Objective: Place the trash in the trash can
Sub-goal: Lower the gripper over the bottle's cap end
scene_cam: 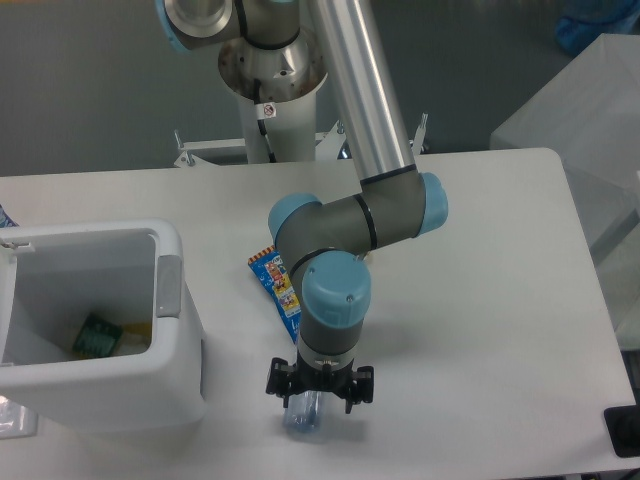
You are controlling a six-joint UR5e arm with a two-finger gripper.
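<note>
A crushed clear plastic bottle [301,418] lies on the white table near its front edge, mostly hidden under my gripper [318,395]. The gripper hangs straight above the bottle with its jaws spread to either side, open and not closed on it. A blue snack wrapper [279,283] with red-yellow print lies just behind, partly covered by the arm's wrist. The white trash can [170,355] stands at the left with its grey latch [169,285] facing the arm. A small silver foil piece shows behind the arm.
Inside the trash can lie a green packet [97,334] and something yellow. The robot's base [272,75] rises at the back of the table. A black object [622,430] sits at the front right corner. A grey box [580,110] stands off the table's right.
</note>
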